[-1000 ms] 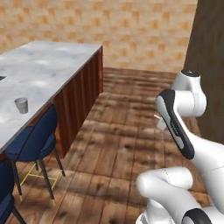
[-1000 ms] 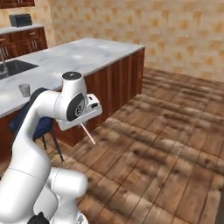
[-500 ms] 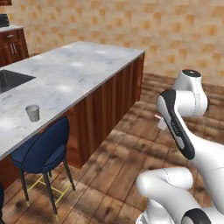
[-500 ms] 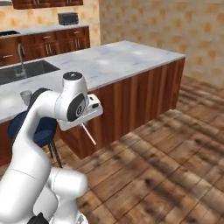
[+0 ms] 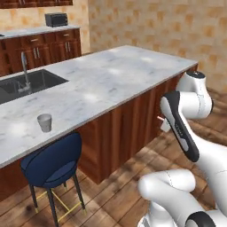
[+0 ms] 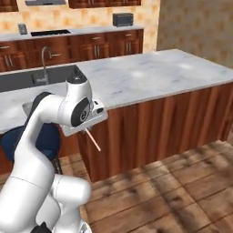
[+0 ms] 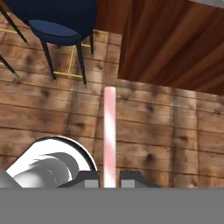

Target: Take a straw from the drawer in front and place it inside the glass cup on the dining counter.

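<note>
End effector clenched on the straw, which sticks out from between the fingers over the wood floor, off the table's front edge. Glass cup stands upright on the table near its front edge, above the blue stool, sink behind it.

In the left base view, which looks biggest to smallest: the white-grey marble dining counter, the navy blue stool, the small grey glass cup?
1. White-grey marble dining counter
2. Navy blue stool, though it sits nearer the camera
3. Small grey glass cup
</note>
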Tool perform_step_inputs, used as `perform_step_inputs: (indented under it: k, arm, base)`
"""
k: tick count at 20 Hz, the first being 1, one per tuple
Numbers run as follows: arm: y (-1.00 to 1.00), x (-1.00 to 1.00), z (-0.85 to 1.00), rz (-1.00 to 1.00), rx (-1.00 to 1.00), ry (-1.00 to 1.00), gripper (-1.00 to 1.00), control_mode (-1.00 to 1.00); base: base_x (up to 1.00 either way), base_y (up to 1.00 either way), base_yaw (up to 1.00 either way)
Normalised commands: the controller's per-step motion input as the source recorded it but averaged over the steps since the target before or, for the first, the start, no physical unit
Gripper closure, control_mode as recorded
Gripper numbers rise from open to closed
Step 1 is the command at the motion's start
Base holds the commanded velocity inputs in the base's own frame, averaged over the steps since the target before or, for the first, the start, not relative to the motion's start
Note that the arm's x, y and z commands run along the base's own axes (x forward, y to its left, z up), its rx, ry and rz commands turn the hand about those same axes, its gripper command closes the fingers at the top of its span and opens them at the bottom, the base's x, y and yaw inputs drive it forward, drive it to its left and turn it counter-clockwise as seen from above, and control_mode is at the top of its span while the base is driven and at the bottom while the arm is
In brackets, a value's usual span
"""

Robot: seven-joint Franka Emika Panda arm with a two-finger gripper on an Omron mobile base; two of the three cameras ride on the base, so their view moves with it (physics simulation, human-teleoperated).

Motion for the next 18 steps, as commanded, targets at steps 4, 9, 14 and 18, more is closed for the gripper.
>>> perform_step_inputs:
  k: [4, 9, 14, 18]
  arm:
    - [0.00, 0.00, 0.00, 0.00, 0.00, 0.00, 1.00, 1.00]
    - [0.00, 0.00, 0.00, 0.00, 0.00, 0.00, 1.00, 1.00]
    - [0.00, 0.00, 0.00, 0.00, 0.00, 0.00, 1.00, 1.00]
    - [0.00, 0.00, 0.00, 0.00, 0.00, 0.00, 1.00, 1.00]
  base:
    - [0.85, 0.00, 0.44]
    - [0.65, 0.00, 0.43]
    - [0.50, 0.00, 0.50]
    - [0.56, 0.00, 0.53]
